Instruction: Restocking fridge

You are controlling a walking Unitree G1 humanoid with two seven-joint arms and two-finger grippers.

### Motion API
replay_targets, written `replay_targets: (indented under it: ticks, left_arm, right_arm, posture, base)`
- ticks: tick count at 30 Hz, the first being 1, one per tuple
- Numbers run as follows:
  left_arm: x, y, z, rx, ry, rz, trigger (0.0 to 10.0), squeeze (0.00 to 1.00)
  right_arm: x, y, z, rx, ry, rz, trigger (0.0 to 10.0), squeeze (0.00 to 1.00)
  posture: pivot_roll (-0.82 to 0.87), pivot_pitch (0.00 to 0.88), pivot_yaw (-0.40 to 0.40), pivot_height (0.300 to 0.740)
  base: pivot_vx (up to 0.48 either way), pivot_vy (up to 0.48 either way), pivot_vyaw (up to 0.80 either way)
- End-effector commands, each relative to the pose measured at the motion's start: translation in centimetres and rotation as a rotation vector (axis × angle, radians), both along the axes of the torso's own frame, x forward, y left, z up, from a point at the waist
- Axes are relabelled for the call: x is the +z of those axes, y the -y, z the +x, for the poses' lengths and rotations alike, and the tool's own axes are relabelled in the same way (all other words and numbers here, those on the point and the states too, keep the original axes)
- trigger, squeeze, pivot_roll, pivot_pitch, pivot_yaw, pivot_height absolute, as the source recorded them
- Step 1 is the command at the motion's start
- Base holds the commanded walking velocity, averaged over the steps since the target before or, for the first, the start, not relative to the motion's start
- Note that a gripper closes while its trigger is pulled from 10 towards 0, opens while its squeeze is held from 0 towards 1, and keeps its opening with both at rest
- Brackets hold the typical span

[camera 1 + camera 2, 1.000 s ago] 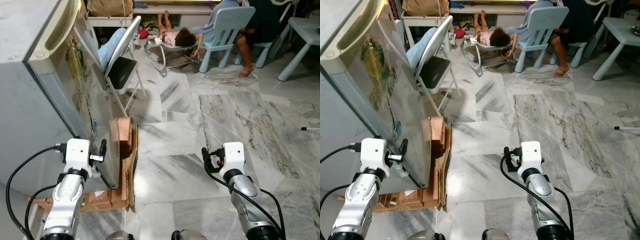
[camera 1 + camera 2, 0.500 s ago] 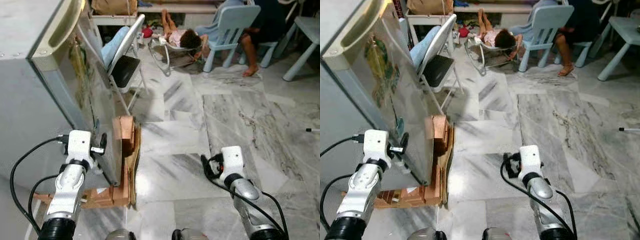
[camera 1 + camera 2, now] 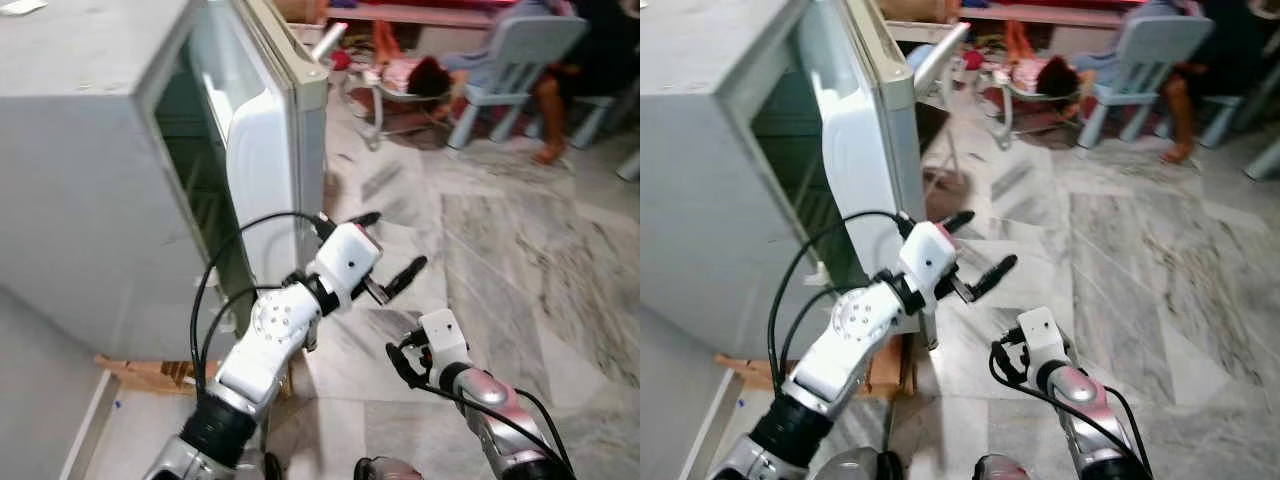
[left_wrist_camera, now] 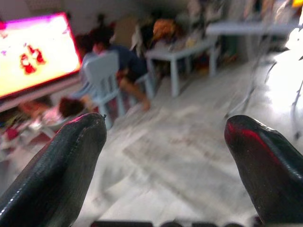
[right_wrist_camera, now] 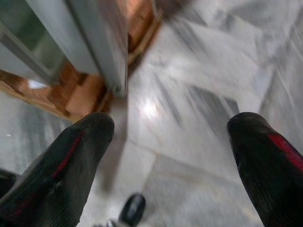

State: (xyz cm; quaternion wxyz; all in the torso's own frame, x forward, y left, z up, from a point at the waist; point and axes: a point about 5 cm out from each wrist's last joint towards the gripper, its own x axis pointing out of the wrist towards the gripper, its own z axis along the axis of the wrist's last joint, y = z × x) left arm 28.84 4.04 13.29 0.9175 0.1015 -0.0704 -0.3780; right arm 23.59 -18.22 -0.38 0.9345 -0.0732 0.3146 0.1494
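The grey fridge [image 3: 90, 150] stands at the left with its door [image 3: 262, 160] swung partly open, so the white inner lining and the dark inside show. My left gripper [image 3: 395, 240] is raised just past the door's free edge [image 3: 312, 130]. It is open, holds nothing and points toward the room. In the left wrist view its fingers [image 4: 61, 165] are spread wide over bare floor. My right gripper [image 3: 400, 365] hangs low over the floor, open and holding nothing. In the right wrist view the door's lower corner [image 5: 113, 75] lies ahead of it.
Flattened cardboard [image 3: 150, 372] lies under the fridge's front. Behind the door is a folding chair [image 3: 330, 40]. Farther back are a baby bouncer with a child [image 3: 410, 75], a light blue chair [image 3: 505, 60] and a seated person [image 3: 590, 50]. Marble floor [image 3: 520, 240] stretches to the right.
The fridge door has swung from nearly shut to partly open. My left arm has risen and moved right past the door's edge. The camera has shifted; the right gripper stays low.
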Motion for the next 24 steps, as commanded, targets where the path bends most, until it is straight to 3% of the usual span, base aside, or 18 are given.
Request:
replay_targets:
  ticks: [1,6,9,14,24]
  left_arm:
    - [-0.8,-1.8,0.4,0.084,-0.04,-0.001,10.0,0.0]
    - [-2.5,-6.4,0.4,0.237,-0.101,0.003,10.0,0.0]
    - [-2.8,-7.0,0.3,0.256,-0.11,-0.005,10.0,0.0]
    - [-3.1,-7.3,0.1,0.276,-0.129,-0.032,10.0,0.0]
    - [-3.1,-5.8,0.5,0.256,-0.127,-0.044,10.0,0.0]
  right_arm:
    - [0.2,0.1,0.1,-0.002,0.001,0.005,10.0,0.0]
    - [0.2,-0.1,0.2,0.0,0.005,0.021,10.0,0.0]
    - [0.1,-0.2,0.2,0.003,0.0,0.019,10.0,0.0]
    - [0.1,-0.2,0.3,-0.002,-0.001,0.03,10.0,0.0]
    - [0.1,-0.3,0.4,0.023,0.0,0.019,10.0,0.0]
  posture:
    - [-0.05,0.053,0.003,0.74]
    - [-0.05,0.055,0.003,0.74]
    - [-0.05,0.055,0.003,0.74]
    - [-0.03,0.057,-0.007,0.74]
    - [-0.05,0.049,-0.007,0.74]
  base:
    - [0.0,0.0,0.0]
    - [0.0,0.0,0.0]
    - [0.0,0.0,-0.27]
    - [0.253,-0.267,-0.71]
    - [0.325,-0.326,0.0]
